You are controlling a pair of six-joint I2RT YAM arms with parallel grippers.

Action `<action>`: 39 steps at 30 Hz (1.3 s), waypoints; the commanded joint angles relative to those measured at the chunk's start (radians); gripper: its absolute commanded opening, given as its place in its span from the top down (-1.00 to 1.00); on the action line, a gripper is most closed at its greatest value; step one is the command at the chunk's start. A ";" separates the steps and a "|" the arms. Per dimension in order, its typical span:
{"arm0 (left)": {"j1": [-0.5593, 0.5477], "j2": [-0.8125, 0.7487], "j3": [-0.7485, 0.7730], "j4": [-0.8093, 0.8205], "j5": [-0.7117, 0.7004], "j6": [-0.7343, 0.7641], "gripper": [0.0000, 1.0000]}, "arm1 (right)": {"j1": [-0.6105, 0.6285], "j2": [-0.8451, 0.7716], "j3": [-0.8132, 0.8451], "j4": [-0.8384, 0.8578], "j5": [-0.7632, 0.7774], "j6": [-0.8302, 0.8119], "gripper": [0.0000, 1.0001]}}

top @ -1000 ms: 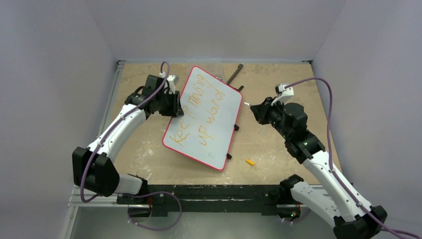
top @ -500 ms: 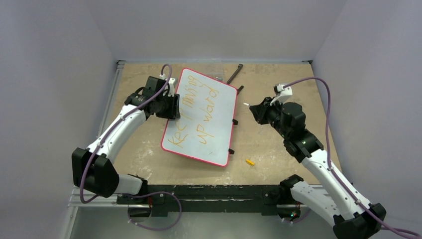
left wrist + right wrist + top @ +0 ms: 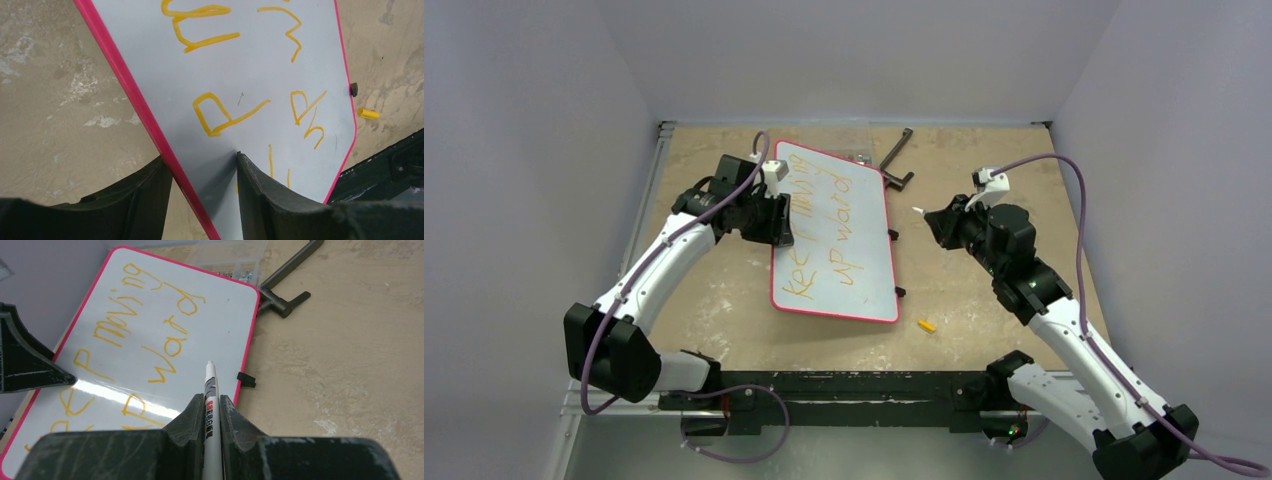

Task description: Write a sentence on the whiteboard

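Whiteboard point(image 3: 874, 270) sits on scuffed tan tabletop point(image 3: 1024, 160), lilac-grey walls point(image 3: 854, 50) around.

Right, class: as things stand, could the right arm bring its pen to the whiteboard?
Probably yes. The right gripper holds the pen with its tip aimed at the whiteboard, and only bare table lies between them.

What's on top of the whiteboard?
The orange sentence, "Keep moving upward", in two lines. The left gripper straddles the red edge of the whiteboard, and one finger covers a little lettering.
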State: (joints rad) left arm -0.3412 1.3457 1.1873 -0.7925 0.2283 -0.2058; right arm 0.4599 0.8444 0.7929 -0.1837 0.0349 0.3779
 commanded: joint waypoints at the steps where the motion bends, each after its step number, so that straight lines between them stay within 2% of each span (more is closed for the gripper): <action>1: -0.005 -0.036 0.035 0.000 0.060 0.005 0.02 | 0.003 -0.001 0.004 0.052 -0.001 0.003 1.00; 10: -0.040 -0.056 0.075 -0.010 0.084 0.002 -0.07 | 0.003 -0.001 0.009 0.052 -0.007 0.001 1.00; 20: -0.073 -0.082 0.219 -0.131 0.030 0.060 -0.17 | 0.003 -0.016 0.034 0.025 0.019 -0.005 1.00; 22: -0.081 -0.089 0.245 -0.158 0.019 0.077 -0.49 | 0.003 -0.015 0.043 0.021 0.023 -0.006 1.00; 23: -0.086 -0.094 0.253 -0.164 0.011 0.083 -0.55 | 0.002 -0.015 0.048 0.019 0.024 -0.007 1.00; 29: -0.124 -0.108 0.304 -0.187 -0.020 0.115 -0.60 | 0.003 -0.007 0.071 0.014 0.028 -0.005 1.00; 35: -0.247 -0.087 0.349 -0.214 -0.085 0.187 -0.60 | 0.003 -0.013 0.100 -0.012 0.068 -0.008 1.00; 39: -0.378 -0.056 0.336 -0.191 -0.139 0.261 -0.57 | 0.003 0.004 0.174 -0.096 0.246 0.012 1.00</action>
State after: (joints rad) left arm -0.6178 1.2610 1.5017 -0.9913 0.1566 -0.0429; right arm 0.4599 0.8444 0.8566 -0.2260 0.1028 0.3771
